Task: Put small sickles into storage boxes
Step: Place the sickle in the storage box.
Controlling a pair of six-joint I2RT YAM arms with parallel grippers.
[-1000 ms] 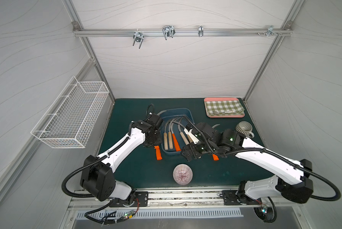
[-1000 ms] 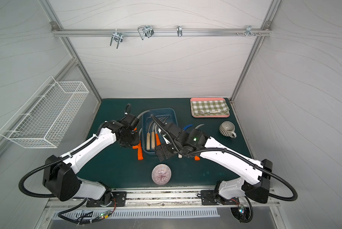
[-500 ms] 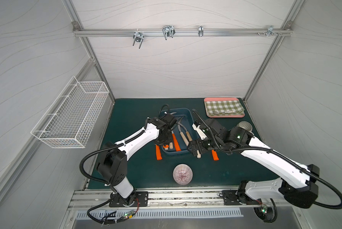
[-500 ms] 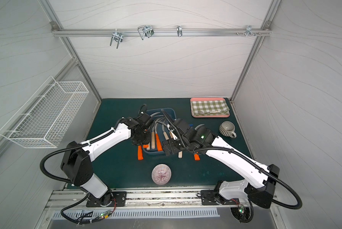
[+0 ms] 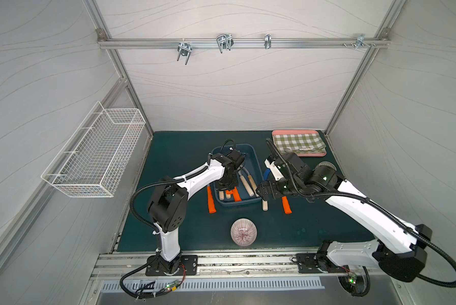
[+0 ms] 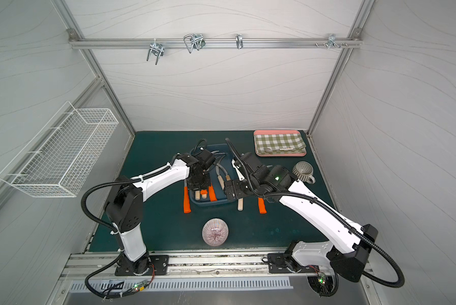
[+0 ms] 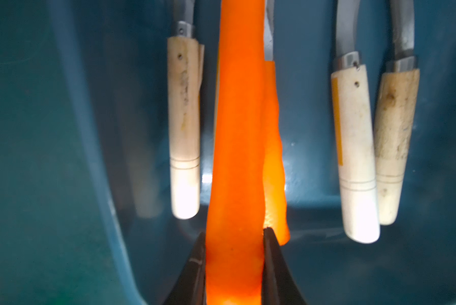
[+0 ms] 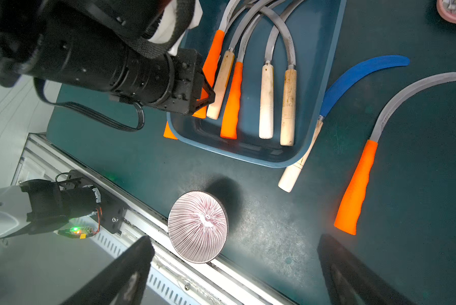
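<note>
Swung over the box (image 7: 308, 132), the left hand (image 7: 234, 232) pinches an orange-handled sickle (image 7: 237, 132).

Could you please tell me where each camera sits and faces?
Top views: high in front, looking down at the table; left arm and right arm show whole.
Left wrist: behind the left gripper, shut on an orange-handled sickle over the blue tub; only fingertips show.
Right wrist: above the table, facing down at tub and striped bowl; open right gripper and left arm show.
Shared: both wrist views show the tub.
</note>
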